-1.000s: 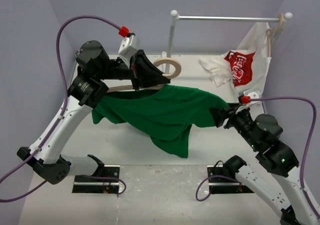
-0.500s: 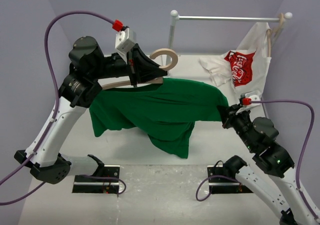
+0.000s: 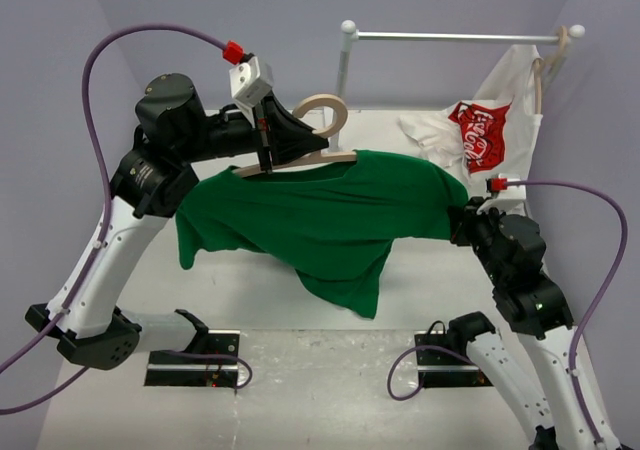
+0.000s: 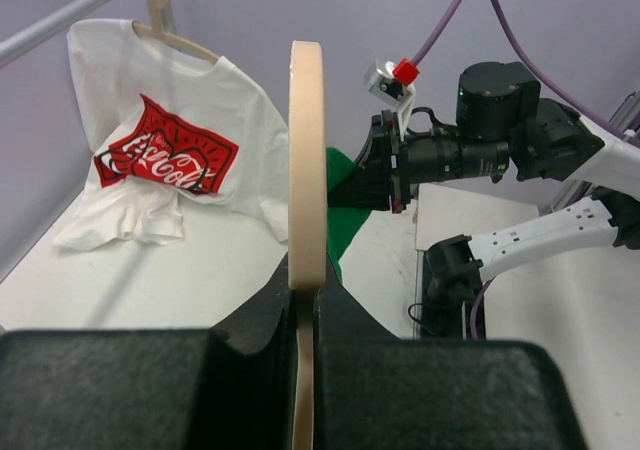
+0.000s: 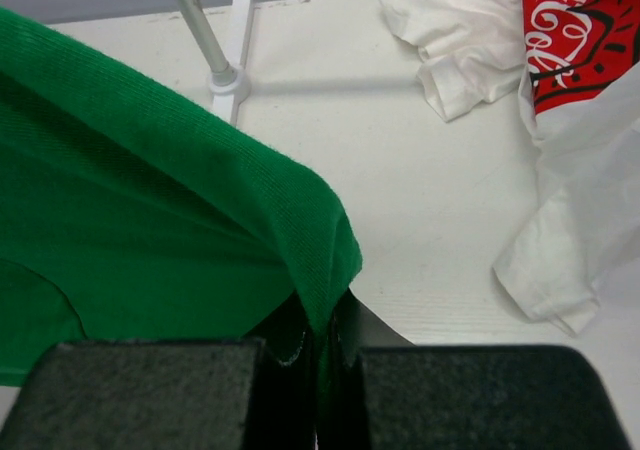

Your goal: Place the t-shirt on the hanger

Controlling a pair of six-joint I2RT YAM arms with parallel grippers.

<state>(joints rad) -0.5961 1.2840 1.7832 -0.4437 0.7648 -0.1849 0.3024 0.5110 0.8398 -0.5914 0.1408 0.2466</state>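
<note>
The green t-shirt (image 3: pixel 320 220) hangs in the air between both arms, draped over the beige wooden hanger (image 3: pixel 300 160). My left gripper (image 3: pixel 283 142) is shut on the hanger at the base of its hook (image 3: pixel 325 110); in the left wrist view the hook (image 4: pixel 306 160) stands edge-on between the jaws. My right gripper (image 3: pixel 462 220) is shut on the t-shirt's right shoulder edge; the right wrist view shows the green cloth (image 5: pixel 170 200) pinched between the jaws. Most of the hanger's bar is hidden under the cloth.
A white rail (image 3: pixel 450 37) on a stand (image 3: pixel 344 75) crosses the back. A white shirt with a red logo (image 3: pixel 480 130) hangs from its right end on a like hanger and trails onto the table (image 3: pixel 300 300). Purple walls close in on both sides.
My left arm has moved the hanger and shirt a little left. My right gripper has sunk and moved right, still holding the cloth, which is stretched flatter.
</note>
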